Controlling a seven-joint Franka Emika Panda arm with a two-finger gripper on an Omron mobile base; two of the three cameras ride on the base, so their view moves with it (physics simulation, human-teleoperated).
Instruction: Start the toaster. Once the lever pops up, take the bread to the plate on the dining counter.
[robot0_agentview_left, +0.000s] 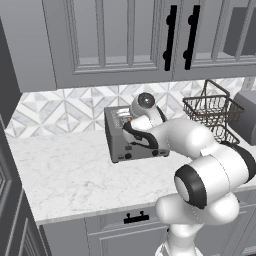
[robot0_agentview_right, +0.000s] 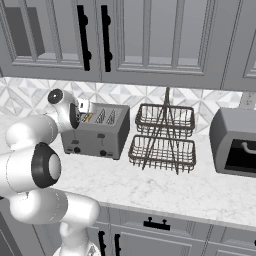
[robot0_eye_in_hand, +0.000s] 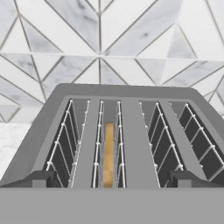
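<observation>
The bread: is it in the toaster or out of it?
In. The hand view shows the bread standing on edge down inside the toaster's second slot from the left, between the wire guides.

Bread (robot0_eye_in_hand: 108, 154) in toaster (robot0_agentview_right: 95, 131) slot — wire basket rack (robot0_agentview_right: 163, 136) right.

No text, label, brand, number or sign can be read on the toaster (robot0_agentview_right: 95, 131) or elsewhere.
</observation>
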